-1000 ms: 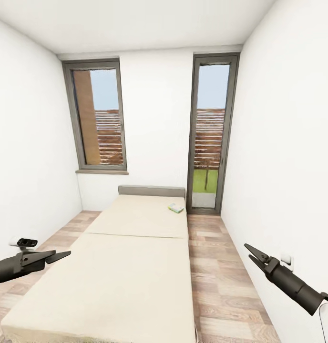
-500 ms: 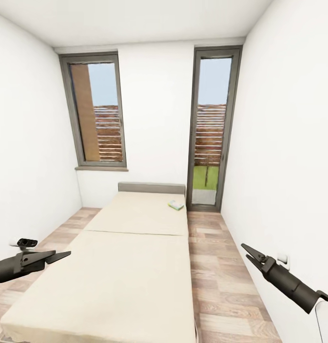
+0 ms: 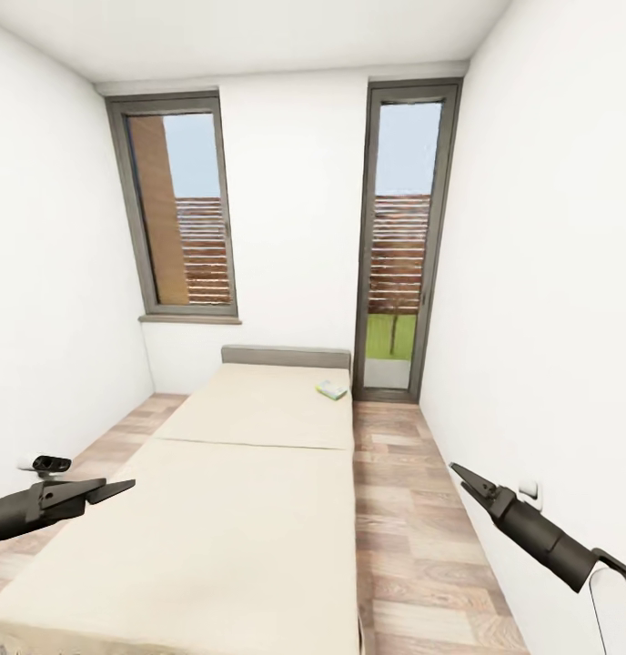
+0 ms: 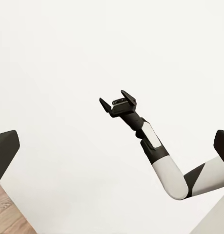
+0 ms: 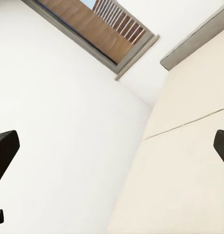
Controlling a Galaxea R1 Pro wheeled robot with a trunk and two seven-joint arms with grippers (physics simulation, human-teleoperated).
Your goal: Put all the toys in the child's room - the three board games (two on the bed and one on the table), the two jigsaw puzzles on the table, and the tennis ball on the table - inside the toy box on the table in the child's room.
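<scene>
A small pale green-white board game (image 3: 332, 389) lies on the bed (image 3: 258, 473), at the far right corner of the cream mattress beside the grey headboard (image 3: 286, 356). My left gripper (image 3: 118, 491) hovers open over the floor at the bed's near left side, nothing between its fingers (image 4: 4, 151). To the right of the bed, my right gripper (image 3: 459, 477) is open and empty above the wood floor; the left wrist view shows its jaws spread (image 4: 118, 101). Both are well short of the game. The table, toy box, jigsaw puzzles and tennis ball are out of view.
The room is narrow, with white walls close on both sides. A grey-framed window (image 3: 175, 214) and a tall glass door (image 3: 399, 246) stand in the far wall. A strip of plank floor (image 3: 413, 528) runs along the bed's right side, and a narrower strip along its left.
The whole picture has shifted a little, so the camera has moved. In the view my right gripper has drifted slightly left and up. The left gripper keeps its place.
</scene>
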